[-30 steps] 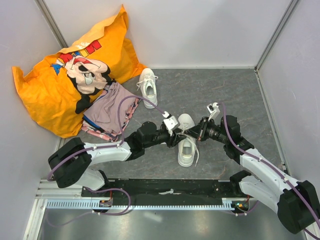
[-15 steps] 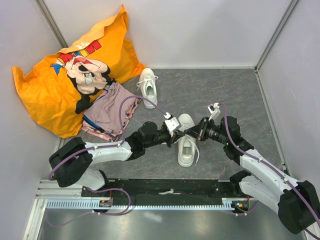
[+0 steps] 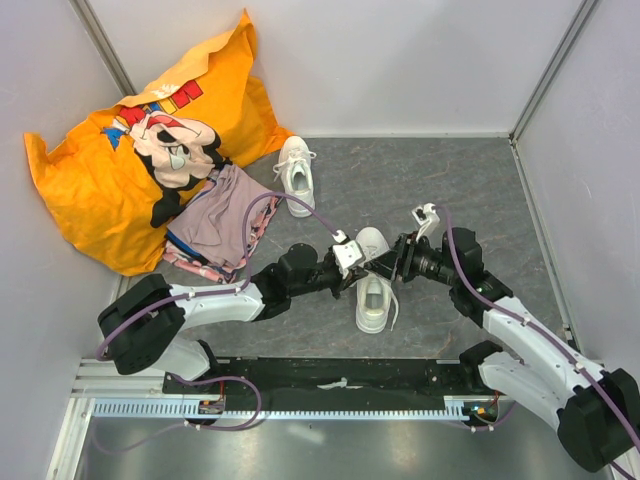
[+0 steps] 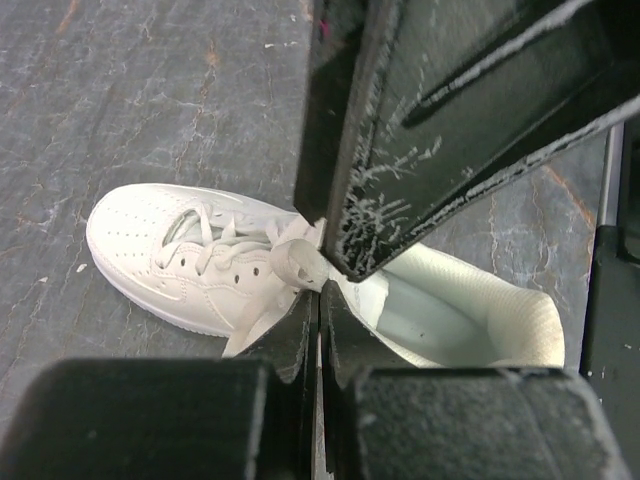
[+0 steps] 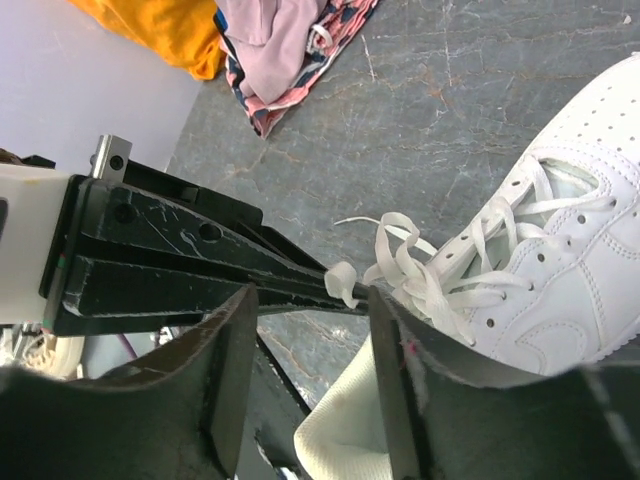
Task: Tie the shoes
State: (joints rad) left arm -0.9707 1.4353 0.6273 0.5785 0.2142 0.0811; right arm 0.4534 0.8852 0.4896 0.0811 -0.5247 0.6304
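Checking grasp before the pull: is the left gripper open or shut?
Shut on the lace: in its wrist view the left gripper has both fingers pressed together, a lace loop pinched at their tips.

Robot test cell in a lab, going by my surroundings. Plain white panels (image 3: 400, 60) on metal corner posts (image 3: 548, 70) box in a dark stone-look tabletop (image 3: 450, 180). Slotted aluminium rail (image 3: 130, 408), black mounting plate (image 3: 300, 372), loose purple cables (image 3: 305, 208).

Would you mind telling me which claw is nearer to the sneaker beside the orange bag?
Left. The left claw sits toward the bases and right of that sneaker; the right claw faces it from farther right.
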